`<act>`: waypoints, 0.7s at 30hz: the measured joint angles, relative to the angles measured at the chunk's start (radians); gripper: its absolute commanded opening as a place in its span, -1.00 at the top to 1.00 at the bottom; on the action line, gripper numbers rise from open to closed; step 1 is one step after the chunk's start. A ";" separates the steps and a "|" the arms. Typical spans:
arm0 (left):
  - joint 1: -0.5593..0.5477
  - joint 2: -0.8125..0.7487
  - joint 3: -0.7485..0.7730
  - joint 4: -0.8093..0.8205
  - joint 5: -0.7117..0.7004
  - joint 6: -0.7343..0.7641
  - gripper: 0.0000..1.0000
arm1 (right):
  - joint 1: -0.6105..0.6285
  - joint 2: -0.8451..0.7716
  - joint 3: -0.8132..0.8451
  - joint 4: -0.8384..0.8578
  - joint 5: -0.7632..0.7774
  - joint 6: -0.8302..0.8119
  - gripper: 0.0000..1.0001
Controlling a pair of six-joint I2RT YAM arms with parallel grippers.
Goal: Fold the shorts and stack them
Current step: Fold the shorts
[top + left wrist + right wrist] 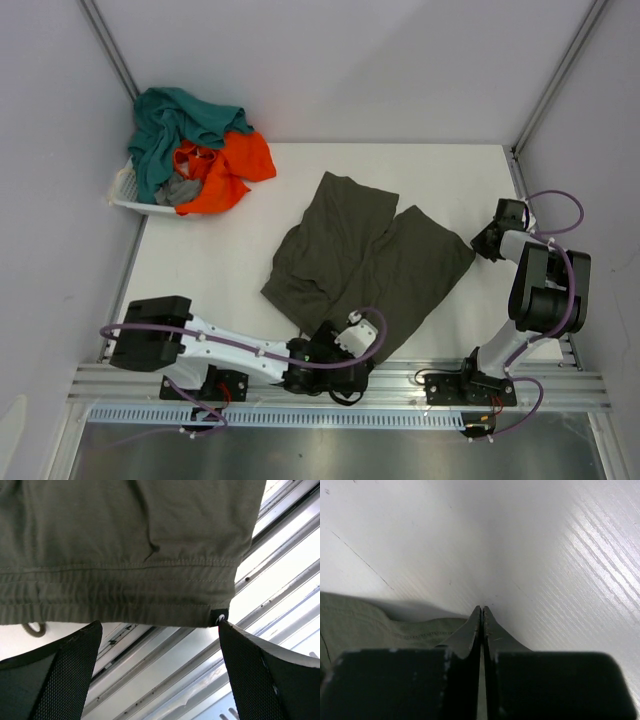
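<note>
While the top view shows the olive shorts (365, 260) spread mid-bench, with teal (175, 125), orange (235, 165) and grey (178, 190) pairs heaped in the basket (125, 195) far left, only my left wrist shows the gathered waistband (120, 592) and drawstring end (35, 628). My left hand (159, 630) gapes wide at the waistband, holding nothing. My right hand (482, 611) is clenched empty beside the right hem.

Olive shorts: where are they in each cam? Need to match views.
Top external: olive shorts spread flat mid-table.
Left wrist: waistband fills the upper half, drawstring end at lower left.
Right wrist: one stitched edge at lower left.
Shared landmark: the white table under the cloth.
</note>
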 measured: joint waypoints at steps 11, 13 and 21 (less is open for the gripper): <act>-0.008 0.080 0.076 0.053 0.026 0.085 -0.96 | -0.006 0.006 0.000 0.016 -0.025 -0.004 1.00; -0.022 0.109 0.107 0.057 0.027 0.101 -0.93 | -0.006 0.008 0.000 0.019 -0.028 -0.004 1.00; -0.052 0.183 0.189 0.043 0.026 0.126 -0.83 | -0.006 0.008 0.000 0.021 -0.033 -0.004 1.00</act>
